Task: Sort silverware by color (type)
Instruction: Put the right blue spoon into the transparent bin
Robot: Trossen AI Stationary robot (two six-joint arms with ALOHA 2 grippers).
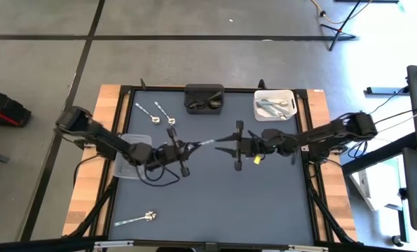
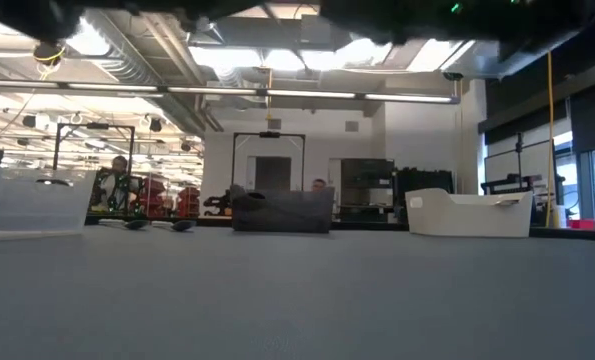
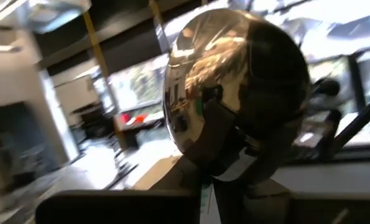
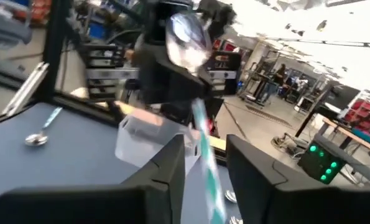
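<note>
My left gripper (image 1: pixel 182 150) hovers over the table's middle, shut on a shiny silver spoon (image 1: pixel 204 143). The spoon's bowl (image 3: pixel 234 93) fills the left wrist view. Its handle (image 4: pixel 206 168) points toward the table's right and runs into the gap between my right gripper's (image 1: pixel 237 145) open fingers; I see no touch there. Two more silver spoons (image 1: pixel 159 114) lie near the far left, and a third (image 1: pixel 138 218) lies near the front left. Dark utensils lie in the black bin (image 1: pixel 204 89) and silver ones in the white bin (image 1: pixel 290 105). My left gripper holds the silver spoon by its handle close to the bowl (image 4: pixel 194 109), coming level from the table's left with the fingers along the handle. The spoon is lifted clear and lies about level. Its bowl sits back by the wrist and its free handle end (image 1: pixel 214 142) sticks out beyond the fingers.
A clear plastic bin (image 1: pixel 127 159) sits under my left arm at the table's left edge. The black bin (image 2: pixel 282 212) and white bin (image 2: pixel 467 212) stand along the far edge. The grey mat between the two arms and the near edge is bare apart from the front-left spoon.
</note>
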